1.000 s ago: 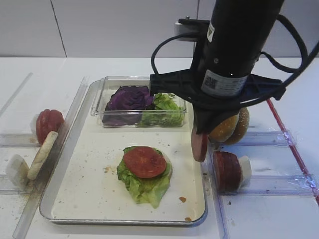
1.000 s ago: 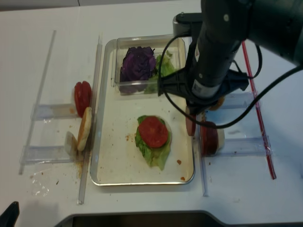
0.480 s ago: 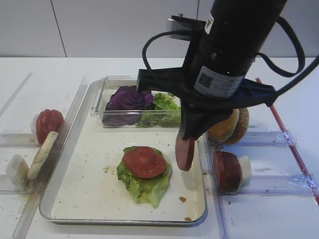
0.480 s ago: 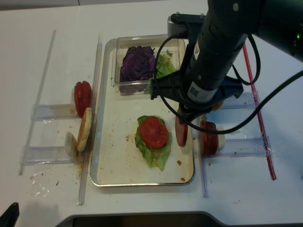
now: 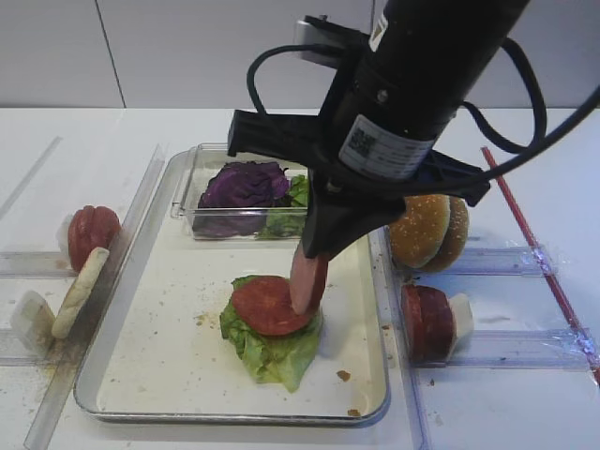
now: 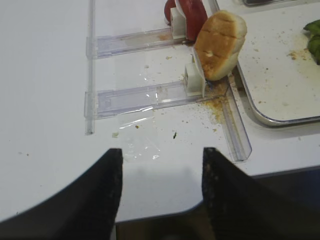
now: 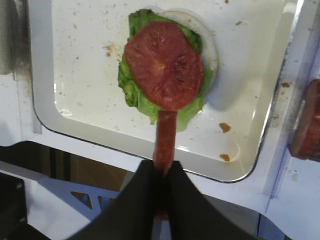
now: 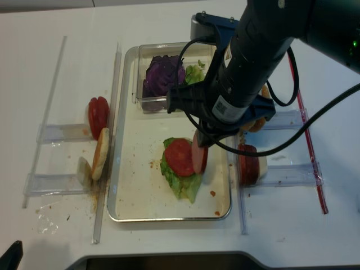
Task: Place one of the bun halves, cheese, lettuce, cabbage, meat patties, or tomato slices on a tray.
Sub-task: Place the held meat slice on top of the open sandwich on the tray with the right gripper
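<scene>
My right gripper (image 5: pixel 315 247) is shut on a meat patty (image 5: pixel 307 281), held on edge and hanging down. The patty (image 7: pixel 165 134) hovers over the right rim of a tomato slice (image 7: pixel 162 65) that lies on lettuce (image 7: pixel 131 92) in the middle of the metal tray (image 5: pixel 159 356). From above, the patty (image 8: pixel 199 158) stands at the right side of the tomato slice (image 8: pixel 180 157); whether they touch I cannot tell. My left gripper (image 6: pixel 162 150) is open over bare white table, with nothing between its fingers.
A clear box with purple cabbage (image 5: pixel 242 186) and lettuce stands at the tray's back. The right racks carry two bun halves (image 5: pixel 431 230) and more patties (image 5: pixel 427 321). The left racks carry tomato slices (image 5: pixel 92 232) and a bun half (image 6: pixel 220 44). A red strip (image 5: pixel 539 255) lies far right.
My right gripper has carried the patty leftward from beside the right rack, over the tray's rim, to the tomato and lettuce stack.
</scene>
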Controlling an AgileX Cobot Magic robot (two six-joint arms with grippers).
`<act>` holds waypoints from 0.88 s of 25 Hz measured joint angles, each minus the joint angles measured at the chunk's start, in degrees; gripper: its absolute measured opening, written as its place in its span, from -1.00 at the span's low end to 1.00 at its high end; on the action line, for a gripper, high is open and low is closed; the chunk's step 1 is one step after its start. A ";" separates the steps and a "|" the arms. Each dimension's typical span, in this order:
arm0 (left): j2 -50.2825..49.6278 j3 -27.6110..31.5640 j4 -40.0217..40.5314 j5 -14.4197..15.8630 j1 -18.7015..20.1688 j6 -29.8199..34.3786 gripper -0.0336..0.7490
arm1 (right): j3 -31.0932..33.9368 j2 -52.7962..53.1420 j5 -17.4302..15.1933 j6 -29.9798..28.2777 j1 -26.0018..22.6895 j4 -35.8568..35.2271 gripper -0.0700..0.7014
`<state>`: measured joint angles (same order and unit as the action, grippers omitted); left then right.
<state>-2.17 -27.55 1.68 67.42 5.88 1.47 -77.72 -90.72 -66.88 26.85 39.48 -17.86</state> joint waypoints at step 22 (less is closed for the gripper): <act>0.00 0.00 0.00 0.00 0.00 0.00 -0.02 | 0.00 -4.48 5.43 -4.58 0.63 -9.74 -0.58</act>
<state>-2.17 -27.55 1.68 67.42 5.88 1.47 -77.72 -95.20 -61.45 22.26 40.10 -27.60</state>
